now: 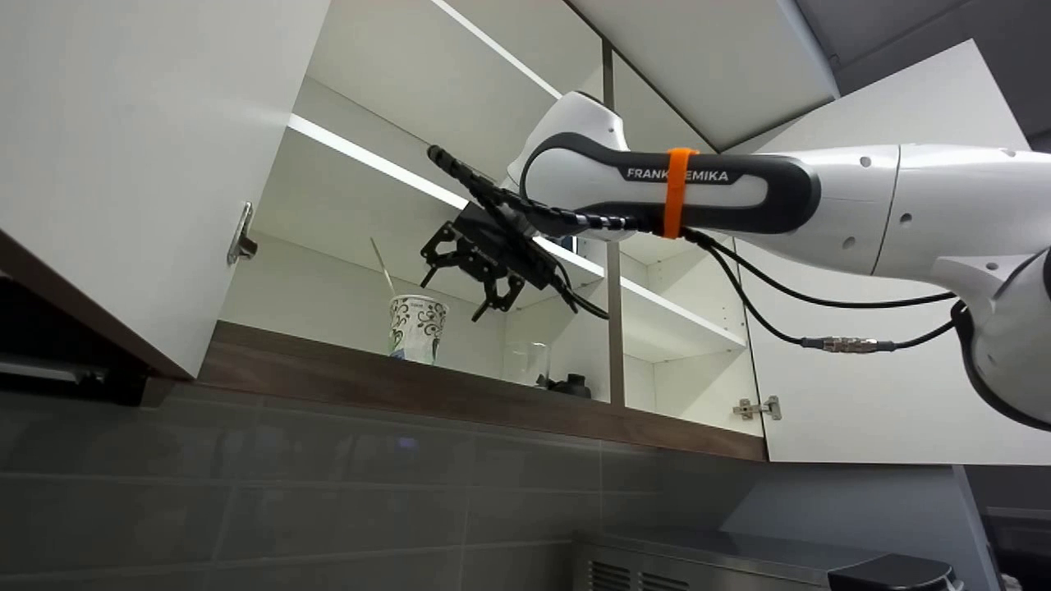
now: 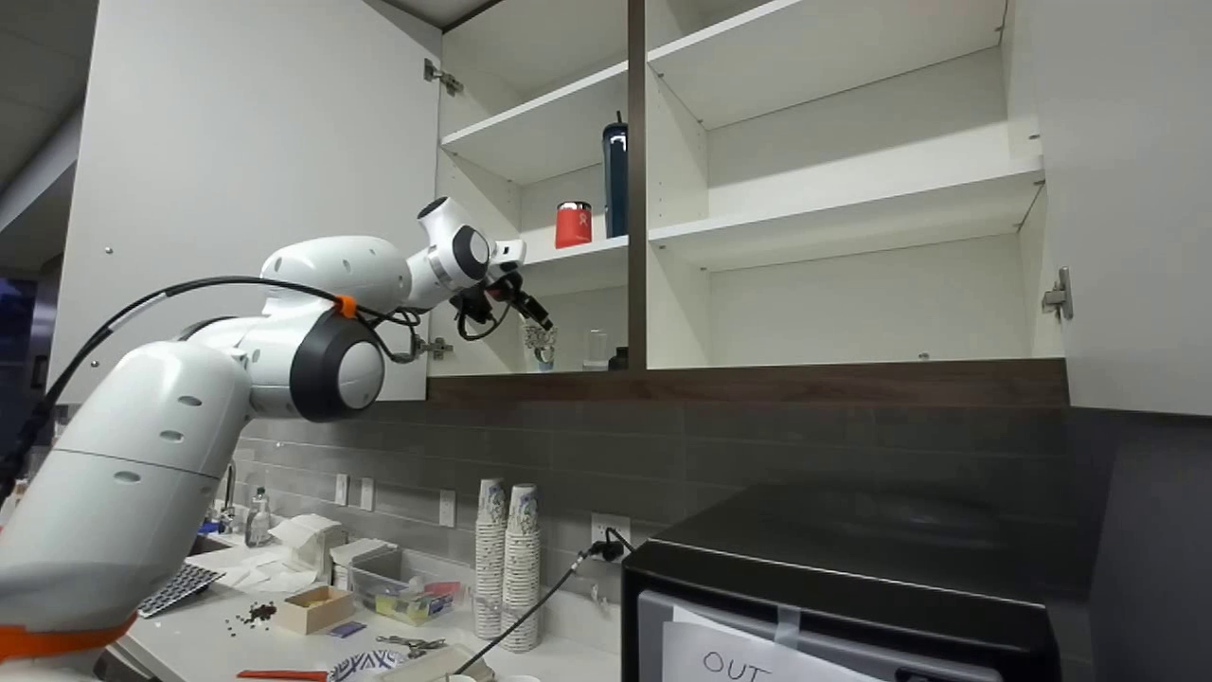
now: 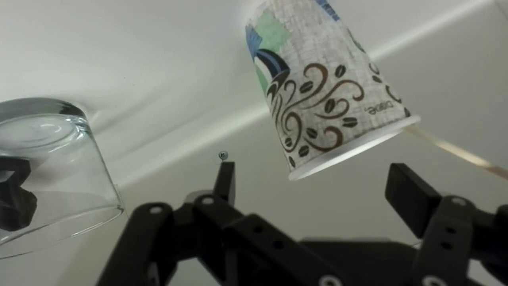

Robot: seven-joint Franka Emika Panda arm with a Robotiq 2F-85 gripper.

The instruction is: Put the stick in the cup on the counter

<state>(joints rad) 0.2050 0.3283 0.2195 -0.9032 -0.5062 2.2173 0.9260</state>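
1. Black fingers (image 3: pixel 412 198), spread wide, slant down into a wall cabinet (image 2: pixel 636 294); they hang near the rim of a patterned paper cup (image 3: pixel 325 91), apart from it.
2. The cup, white with brown swirls and coffee beans, stands upright on the cabinet's bottom shelf (image 1: pixel 328 373), behind its dark wood front edge. A thin pale stick (image 3: pixel 460 151) leans in the cup, its upper end poking out past the rim.
3. Beside the cup on that shelf stands a clear glass (image 3: pixel 71 171).
4. In an exterior view the white arm (image 1: pixel 862 205) stretches almost level, an orange strap (image 1: pixel 677 193) around it, its wrist bent so the fingers point down.
5. On the shelf above (image 2: pixel 578 265), close to its front edge, stand a red cup (image 2: pixel 573 225) and a tall dark bottle (image 2: pixel 615 180).
6. The cabinet doors (image 2: pixel 256 189) stand open above a grey tiled wall (image 2: pixel 805 436).
7. Below, a cluttered worktop (image 2: pixel 227 649) carries two stacks of paper cups (image 2: pixel 521 578) toward its back edge. A boxy black appliance (image 2: pixel 833 578) bears a paper sign (image 2: pixel 739 658) with the letters "OUT" showing.
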